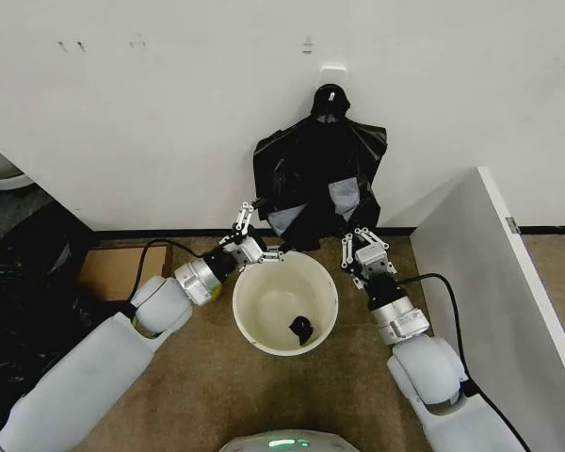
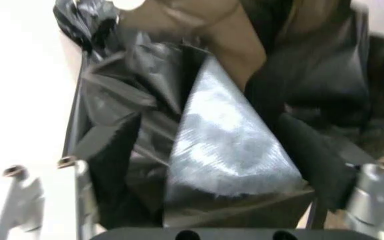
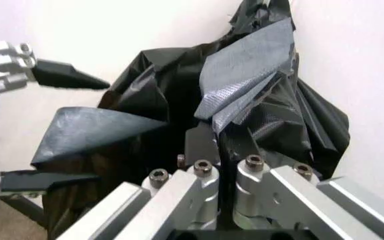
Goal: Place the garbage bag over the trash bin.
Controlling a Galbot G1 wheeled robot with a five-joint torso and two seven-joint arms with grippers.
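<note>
White trash bin (image 1: 254, 325) holds a small black scrap (image 1: 301, 329); right pincer (image 1: 359, 248) pinches the garbage bag (image 1: 315, 174).

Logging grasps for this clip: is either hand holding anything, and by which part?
The right hand is shut on the garbage bag at its lower edge. The left hand is open around the opposite lower corner, not gripping.

Place: plain indoor test corner
Signs: bare white wall (image 1: 169, 113), brown carpet (image 1: 207, 386), white partition board (image 1: 480, 273)
</note>
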